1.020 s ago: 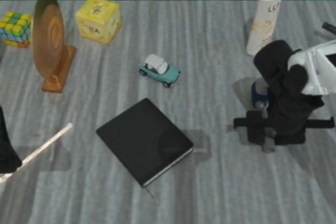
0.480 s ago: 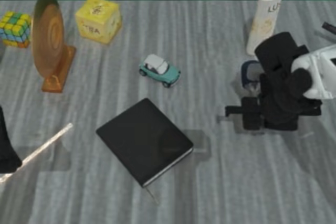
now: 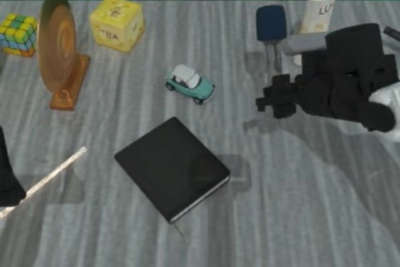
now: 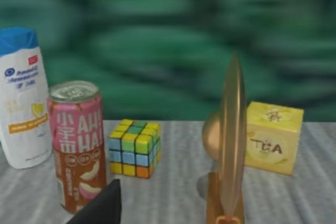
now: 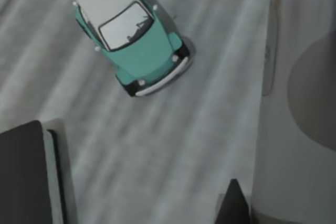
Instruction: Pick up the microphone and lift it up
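Right gripper, boxy and black, sits at the table's right rear, its hold on anything unclear. Just beside it the microphone stands off the wood-grain table, rounded navy head rearward, slim handle pointing forward.

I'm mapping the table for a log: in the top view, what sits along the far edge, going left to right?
Multicoloured puzzle cube → round wooden disc on a stand → yellow tea box → navy-headed microphone → white lotion bottle.
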